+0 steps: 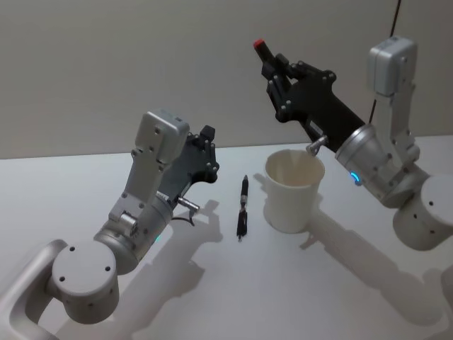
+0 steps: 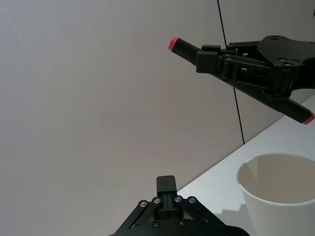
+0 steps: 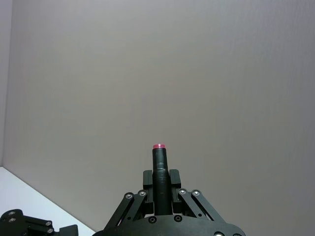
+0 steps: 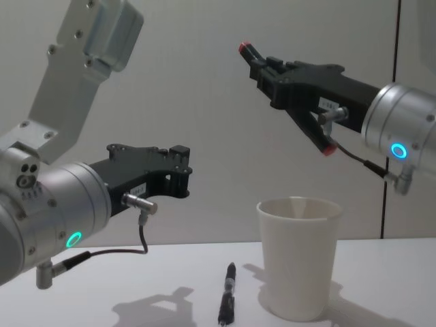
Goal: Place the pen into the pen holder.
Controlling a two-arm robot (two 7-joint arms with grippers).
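White desk (image 1: 212, 297): flat, pale wall behind it.

Right arm (image 1: 386, 166): reaches in from the right side and angles upward, wrist above the desk.

Left arm (image 1: 152, 163): on the left side, elbow bent, forearm pointing forward over the desk.

Pen holder (image 1: 291, 195): a plain white paper cup with a rolled rim. It stands upright on the desk right of centre, mouth open upward.

Right tool (image 1: 277, 67): raised well above the pen holder and clear of its rim. It is clenched on the red-tipped black pen (image 3: 159, 164). The pen is tilted. Its upper red end sticks out past the fingertips, up and toward the left. In the chest view its lower red end hangs above the holder's mouth without touching it.

Left tool (image 1: 207, 134): hovers over the desk, left of the holder. Its fingers are pressed together and grasp nothing.

Dark pen (image 1: 242, 209): lies flat on the desk between the left tool and the pen holder. It is just beside the holder's base but apart from it, and its length runs front to back.
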